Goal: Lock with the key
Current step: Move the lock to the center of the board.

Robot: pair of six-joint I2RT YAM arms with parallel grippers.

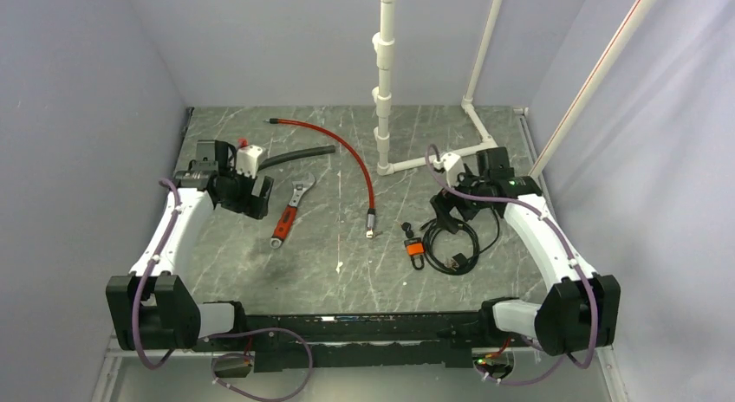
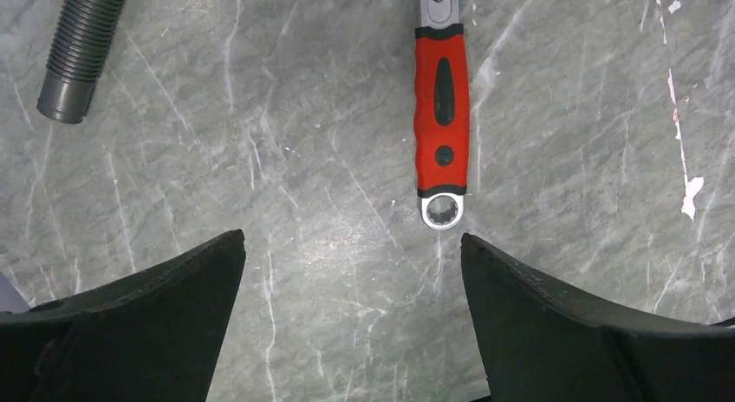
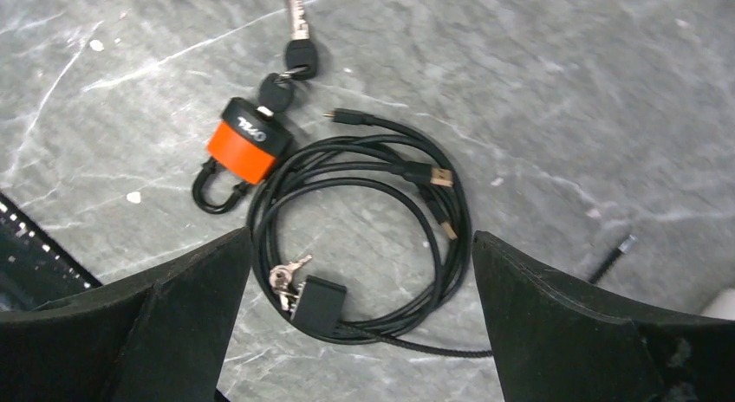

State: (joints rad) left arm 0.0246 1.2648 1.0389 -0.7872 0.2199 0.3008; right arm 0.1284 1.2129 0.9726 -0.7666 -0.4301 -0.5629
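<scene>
The small orange padlock [image 3: 250,146] lies on the grey marble table with its black shackle toward me. Two black-headed keys on a ring lie at its far end: one key [image 3: 276,92] rests against the lock body, the other [image 3: 301,51] lies beyond it. In the top view the padlock [image 1: 415,248] and keys [image 1: 405,231] lie at centre right. My right gripper [image 3: 361,237] is open and empty, above the coiled black cable [image 3: 364,211]; it also shows in the top view [image 1: 446,213]. My left gripper [image 2: 351,237] is open and empty at far left [image 1: 251,198].
A red-handled wrench [image 2: 442,107] lies just beyond the left gripper. A grey ribbed hose [image 2: 82,51], a red cable [image 1: 347,151] and a white pipe frame [image 1: 384,90] are farther back. Small silver keys [image 3: 282,276] and a black block [image 3: 318,304] sit in the coil.
</scene>
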